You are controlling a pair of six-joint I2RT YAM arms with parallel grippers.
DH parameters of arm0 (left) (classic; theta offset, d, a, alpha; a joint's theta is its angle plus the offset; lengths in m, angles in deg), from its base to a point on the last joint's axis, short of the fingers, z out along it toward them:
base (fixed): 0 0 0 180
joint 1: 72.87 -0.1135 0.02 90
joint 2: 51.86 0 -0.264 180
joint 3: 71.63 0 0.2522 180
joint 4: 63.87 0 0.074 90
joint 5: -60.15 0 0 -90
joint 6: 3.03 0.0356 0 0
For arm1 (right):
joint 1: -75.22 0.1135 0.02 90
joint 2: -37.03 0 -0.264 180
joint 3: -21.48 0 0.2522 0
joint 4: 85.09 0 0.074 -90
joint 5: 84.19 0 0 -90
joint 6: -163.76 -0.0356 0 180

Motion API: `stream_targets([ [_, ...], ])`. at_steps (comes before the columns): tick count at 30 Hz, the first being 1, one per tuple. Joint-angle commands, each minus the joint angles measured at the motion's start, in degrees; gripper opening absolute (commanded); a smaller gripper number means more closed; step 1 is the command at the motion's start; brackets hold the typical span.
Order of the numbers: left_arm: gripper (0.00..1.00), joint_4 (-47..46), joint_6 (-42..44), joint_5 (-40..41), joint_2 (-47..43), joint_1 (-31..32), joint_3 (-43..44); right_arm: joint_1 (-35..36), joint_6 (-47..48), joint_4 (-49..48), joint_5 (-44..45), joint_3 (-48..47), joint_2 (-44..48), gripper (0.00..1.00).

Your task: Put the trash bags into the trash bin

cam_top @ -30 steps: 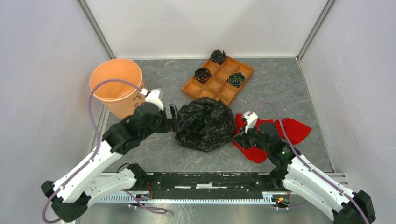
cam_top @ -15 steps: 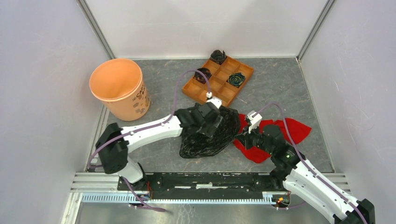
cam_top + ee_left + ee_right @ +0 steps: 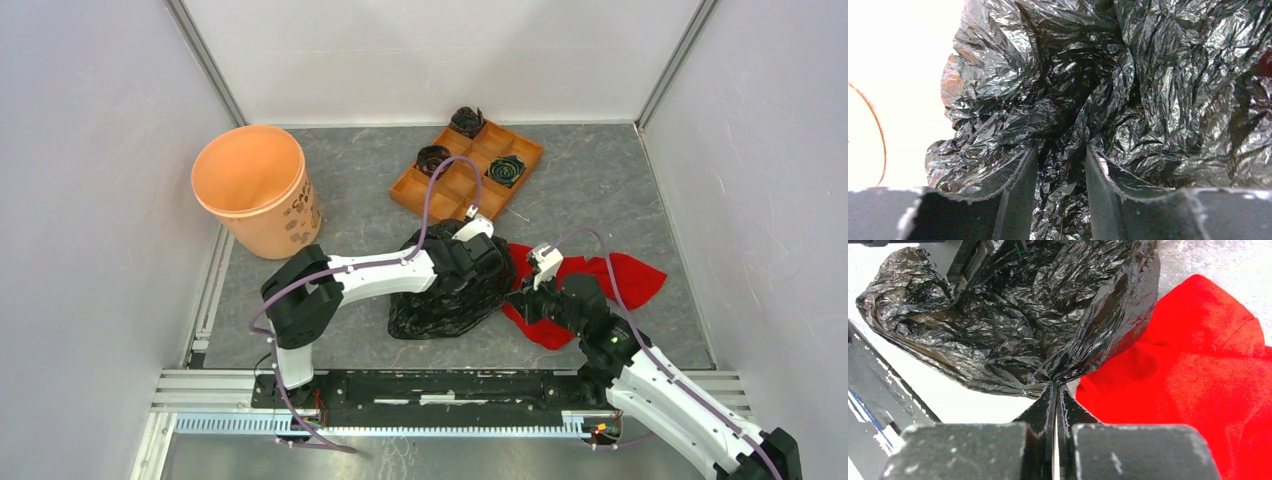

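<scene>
trash bag [image 3: 443,306]: black, crumpled, lying centre | trash bin [image 3: 262,228]: orange, upright, far-left

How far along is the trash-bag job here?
Nothing is done: the trash bin shows only its bare orange inside. In hand: the right tool is shut on an edge of the large trash bag, and the left tool has its jaws astride a fold of it. Left: that bag and three small wads in the tray go into the bin.

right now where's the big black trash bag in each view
top external: trash bag at centre, under the left arm.
left wrist: fills the frame, film between the left fingers.
right wrist: upper left, corner pinched by the right fingers.
landmark: red cloth on the bag's right, in top and right wrist views.
</scene>
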Motion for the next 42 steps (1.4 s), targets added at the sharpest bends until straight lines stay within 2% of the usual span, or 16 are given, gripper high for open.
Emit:
stream_targets([
  [1, 0.41, -0.14, 1.48, 5.16, -0.04, -1.84, 4.30, -0.08, -2.13, -4.33, 4.13, -0.58, -3.70, 0.00],
  [6, 0.03, 0.79, 2.59, -1.20, -1.76, -6.35, 5.13, -0.09, -1.68, -5.10, 4.43, -6.30, -11.46, 0.00],
  [10, 0.02, 3.20, 3.31, -2.84, -8.20, -10.13, 6.98, -0.06, 1.15, -5.43, 6.49, -13.19, -17.78, 0.00],
  [13, 0.02, 6.03, 6.69, -10.29, -13.51, -14.54, 15.29, -0.12, 7.61, -2.58, 11.08, -23.79, -25.06, 0.00],
  [15, 0.02, 8.82, 9.03, -14.25, -15.38, -17.06, 25.53, -0.35, 12.29, 3.66, 15.18, -36.49, -31.30, 0.00],
  [17, 0.02, 12.26, 11.92, -16.44, -15.62, -17.54, 42.10, -0.39, 15.94, 11.11, 18.14, -55.12, -36.77, 0.00],
  [19, 0.02, 13.17, 12.81, -19.75, -16.94, -17.55, 53.17, -0.34, 18.35, 14.97, 15.37, -69.65, -40.11, 0.00],
  [20, 0.02, 11.54, 12.27, -21.49, -18.87, -17.55, 54.84, -0.31, 18.56, 14.91, 12.95, -74.29, -40.67, 0.00],
  [21, 0.02, 8.95, 11.66, -22.96, -21.81, -17.55, 53.84, -0.29, 18.42, 13.10, 9.71, -77.23, -40.45, 0.00],
  [23, 0.02, 1.34, 9.83, -23.45, -29.26, -17.55, 44.96, -0.23, 16.87, 6.05, 3.84, -74.93, -37.53, 0.00],
  [26, 0.02, -9.33, 7.44, -16.84, -40.34, -17.55, 24.57, -0.27, 12.09, -6.69, 0.54, -57.62, -29.74, 0.00],
  [30, 0.02, -3.76, -3.02, -6.59, -47.31, -17.59, 1.54, -0.23, 7.53, -10.31, 0.19, -35.84, -25.93, 0.00],
  [34, 0.02, -3.26, -19.47, -17.80, -53.88, -17.64, -24.18, -0.26, -2.04, -24.20, -5.72, -11.76, -16.62, 0.00],
  [36, 0.02, -5.62, -25.43, -21.07, -59.31, -17.68, -32.17, -0.25, -5.02, -25.96, -6.55, -5.92, -12.83, 0.01],
  [39, 0.02, -6.73, -26.49, -20.09, -65.68, -17.72, -33.85, -0.26, -1.21, -16.21, -5.33, -9.89, -12.96, 0.00],
  [42, 0.02, -3.12, -20.50, -16.90, -62.38, -17.81, -23.01, -0.27, 4.86, -4.86, -4.16, -22.55, -16.50, 0.00],
])
